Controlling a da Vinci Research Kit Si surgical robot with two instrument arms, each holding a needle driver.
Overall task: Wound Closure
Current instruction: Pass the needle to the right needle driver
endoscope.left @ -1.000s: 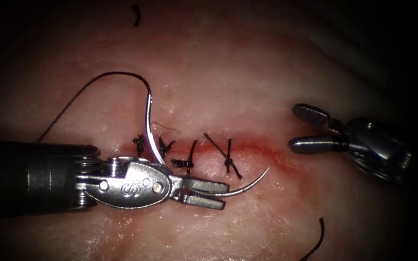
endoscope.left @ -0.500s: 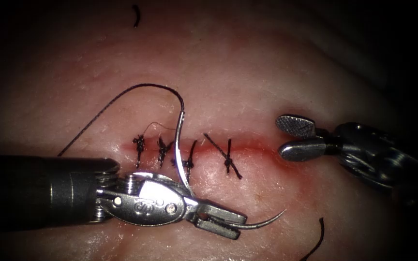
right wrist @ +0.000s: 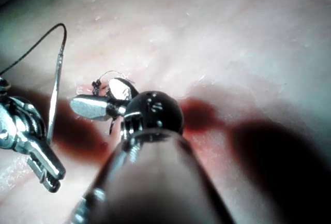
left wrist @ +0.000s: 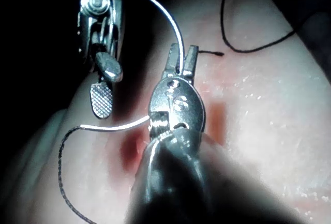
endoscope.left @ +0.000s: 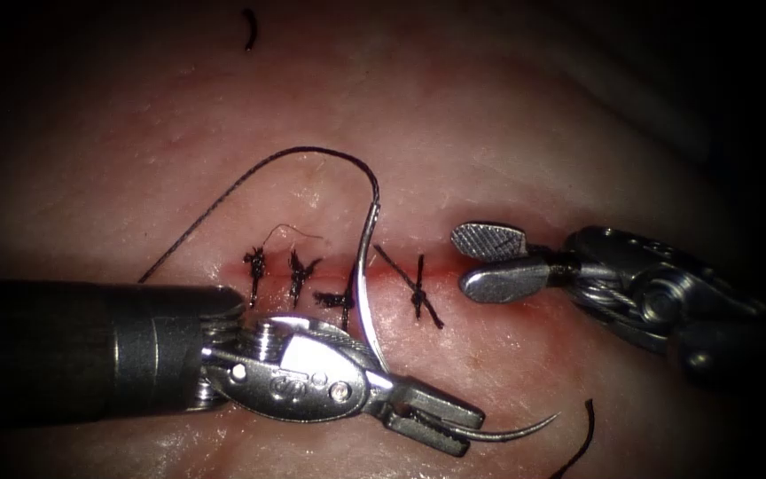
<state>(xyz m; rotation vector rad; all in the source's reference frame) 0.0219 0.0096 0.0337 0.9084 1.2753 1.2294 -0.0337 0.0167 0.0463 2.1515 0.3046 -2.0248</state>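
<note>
Two claws over tissue, left claw gripping needle mid-curve, clear of tissue, right claw wide, empty

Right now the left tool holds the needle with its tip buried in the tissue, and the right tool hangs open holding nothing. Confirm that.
Not quite. The needle is not in the tissue: the endoscope view shows its tip free in the air beyond the left tool, which grips it partway along the curve. The rest stands: the right tool is open and holds nothing.
</note>
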